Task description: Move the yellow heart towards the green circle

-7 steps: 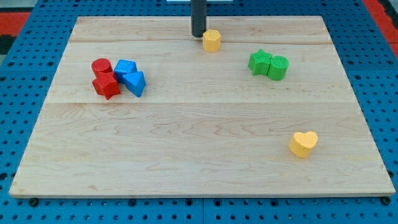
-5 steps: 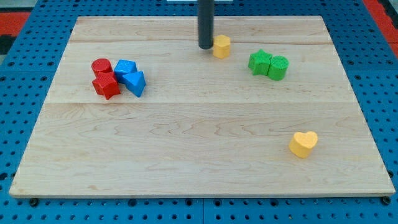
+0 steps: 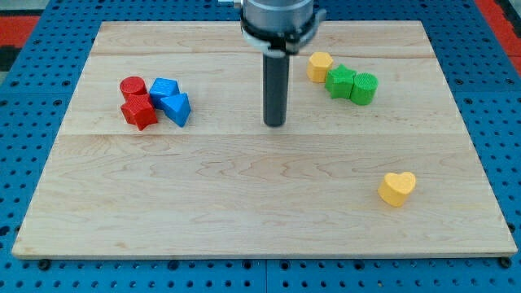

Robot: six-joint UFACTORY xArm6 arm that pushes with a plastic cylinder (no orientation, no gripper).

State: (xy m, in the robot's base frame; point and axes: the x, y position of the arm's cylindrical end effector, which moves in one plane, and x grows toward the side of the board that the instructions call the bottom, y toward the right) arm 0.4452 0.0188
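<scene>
Approach step. My tip, a bare rod with no jaws, stands mid-board, well apart from the yellow plastic heart block near right. Next: get to its near side, push far toward the green plastic circle block.

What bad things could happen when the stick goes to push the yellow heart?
My tip is far from the yellow heart, so a sideways hit could slide it toward the board's edge. The green circle touches a green star and another yellow block sits close, so they might get bumped.

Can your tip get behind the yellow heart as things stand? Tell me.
Probably yes. My tip stands mid-board; bare wood lies between it and the yellow heart at the view's lower right.
</scene>
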